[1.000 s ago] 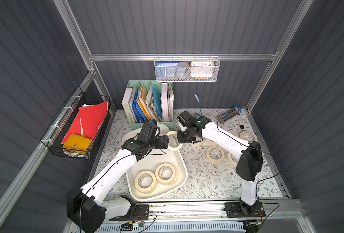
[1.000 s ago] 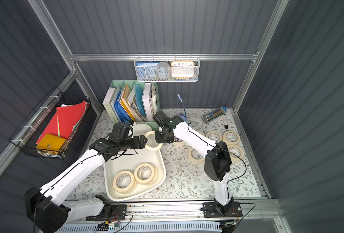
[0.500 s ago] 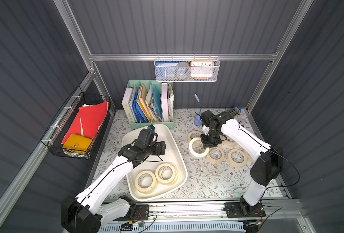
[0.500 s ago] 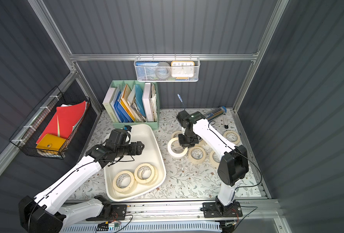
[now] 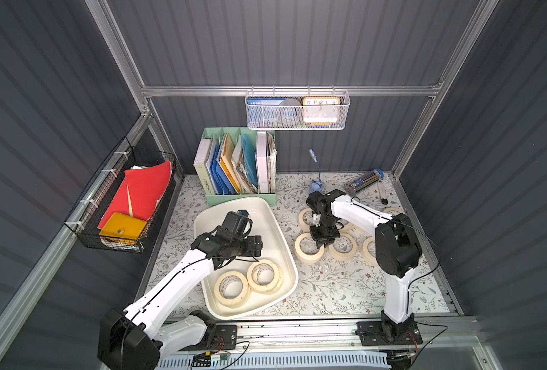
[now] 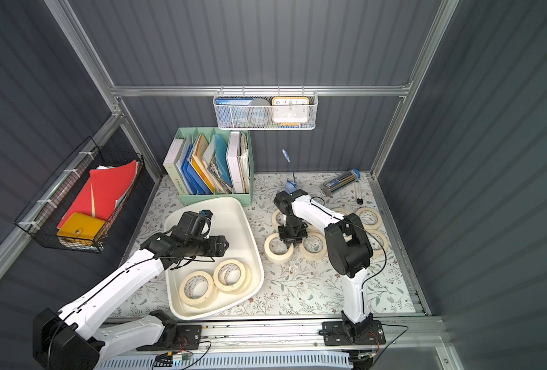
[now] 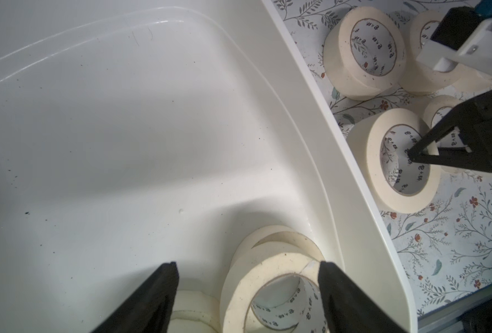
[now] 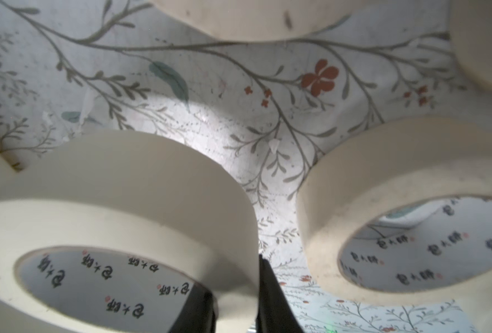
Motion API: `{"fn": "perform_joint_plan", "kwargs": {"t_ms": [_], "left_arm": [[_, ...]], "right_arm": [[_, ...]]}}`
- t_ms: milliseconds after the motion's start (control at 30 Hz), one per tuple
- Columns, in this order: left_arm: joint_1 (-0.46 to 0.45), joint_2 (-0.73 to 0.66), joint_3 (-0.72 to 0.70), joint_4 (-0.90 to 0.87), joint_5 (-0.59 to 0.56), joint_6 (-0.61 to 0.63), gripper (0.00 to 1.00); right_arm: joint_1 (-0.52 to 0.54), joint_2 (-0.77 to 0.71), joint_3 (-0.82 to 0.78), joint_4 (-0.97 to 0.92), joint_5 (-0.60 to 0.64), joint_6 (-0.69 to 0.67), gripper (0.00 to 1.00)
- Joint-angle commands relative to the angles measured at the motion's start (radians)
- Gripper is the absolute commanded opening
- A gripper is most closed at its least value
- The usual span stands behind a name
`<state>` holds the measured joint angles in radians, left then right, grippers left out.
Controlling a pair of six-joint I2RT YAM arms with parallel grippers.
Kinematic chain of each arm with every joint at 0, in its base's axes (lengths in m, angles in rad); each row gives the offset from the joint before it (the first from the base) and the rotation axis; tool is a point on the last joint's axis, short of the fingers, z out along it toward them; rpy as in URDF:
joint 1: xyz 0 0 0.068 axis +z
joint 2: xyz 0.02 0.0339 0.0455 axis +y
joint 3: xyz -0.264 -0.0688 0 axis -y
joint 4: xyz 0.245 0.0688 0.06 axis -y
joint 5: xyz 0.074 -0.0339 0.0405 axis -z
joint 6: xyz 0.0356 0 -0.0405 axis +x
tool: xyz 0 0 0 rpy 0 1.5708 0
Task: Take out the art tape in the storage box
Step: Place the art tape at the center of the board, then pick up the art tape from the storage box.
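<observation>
Clock is set on a top view, 12 at the back wall. The left gripper (image 5: 256, 247) hovers over the middle of the storage box (image 5: 267, 224), fingers pointing to 3, jaws spread wide and empty; the left wrist view shows the same gap. The art tape left in the box sits at its 6 o'clock end: a single roll (image 5: 233, 300) at 7 and a leaning stack (image 5: 277, 278) at 5. They touch each other, and the stack is near the 3 o'clock wall. It looks like two rolls, maybe three; cannot tell. Judged step for the left arm is to pick the next one. Best target is the top of the stack. Pitch the wrist down, put one finger in the core and the other outside at 12, where the floor is bare. Close on the ring wall only, then lift straight up so the roll under it stays put. On the floral mat (image 5: 329, 288), at 3 of the box, the right gripper (image 5: 318, 246) is pinched on the wall of a tape roll (image 5: 299, 250), one finger in the core, one outside. That roll looks flat on or just off the mat, just beside a neighbour roll (image 5: 351, 252) at its 3. The right arm should confirm contact, open, then retract vertically so the inner finger does not drag the roll.
</observation>
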<state>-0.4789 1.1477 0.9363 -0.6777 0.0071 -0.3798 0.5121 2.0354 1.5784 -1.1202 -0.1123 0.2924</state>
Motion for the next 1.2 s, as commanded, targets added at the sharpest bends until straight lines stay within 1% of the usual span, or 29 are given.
{"fn": "perform_joint_plan", "kwargs": {"t_ms": [0,133,400,433,467,500,533,567,600,633,767,933,1167], "left_arm": [[-0.010,0.001,-0.007,-0.062,-0.023,0.017,0.82],[-0.027,-0.031,-0.021,-0.069,-0.074,0.024,0.80],[-0.068,-0.006,-0.037,-0.069,-0.074,0.021,0.79],[-0.073,-0.005,-0.034,-0.073,-0.075,0.023,0.79],[-0.076,-0.003,-0.033,-0.078,-0.075,0.026,0.79],[-0.078,-0.001,-0.032,-0.081,-0.068,0.030,0.80],[-0.079,-0.002,-0.032,-0.083,-0.056,0.037,0.80],[-0.079,-0.007,-0.031,-0.085,-0.043,0.042,0.80],[-0.080,-0.011,-0.032,-0.089,-0.026,0.048,0.80],[-0.082,-0.020,-0.027,-0.107,-0.016,0.053,0.80],[-0.108,-0.076,-0.037,-0.093,0.012,0.033,0.79],[-0.110,-0.042,-0.074,-0.081,0.068,-0.006,0.78],[-0.112,-0.036,-0.140,-0.045,0.052,-0.040,0.77]], "right_arm": [[-0.013,0.010,-0.019,0.027,0.039,-0.006,0.00],[-0.039,0.003,-0.055,0.056,0.069,-0.004,0.00],[-0.061,-0.020,-0.097,0.108,0.098,0.004,0.00],[-0.061,-0.023,-0.095,0.112,0.096,0.002,0.05],[-0.061,-0.029,-0.094,0.113,0.093,0.001,0.17],[-0.061,-0.039,-0.088,0.116,0.083,-0.004,0.32],[-0.062,-0.051,-0.083,0.120,0.069,-0.011,0.43],[-0.061,-0.067,-0.078,0.119,0.061,-0.012,0.50],[-0.061,-0.083,-0.068,0.117,0.053,-0.013,0.54],[-0.061,-0.100,-0.054,0.107,0.043,-0.015,0.55],[-0.060,-0.169,-0.019,0.078,0.013,-0.019,0.56],[-0.048,-0.242,-0.002,0.046,-0.018,-0.012,0.56],[-0.044,-0.265,-0.018,0.041,-0.024,-0.010,0.56]]}}
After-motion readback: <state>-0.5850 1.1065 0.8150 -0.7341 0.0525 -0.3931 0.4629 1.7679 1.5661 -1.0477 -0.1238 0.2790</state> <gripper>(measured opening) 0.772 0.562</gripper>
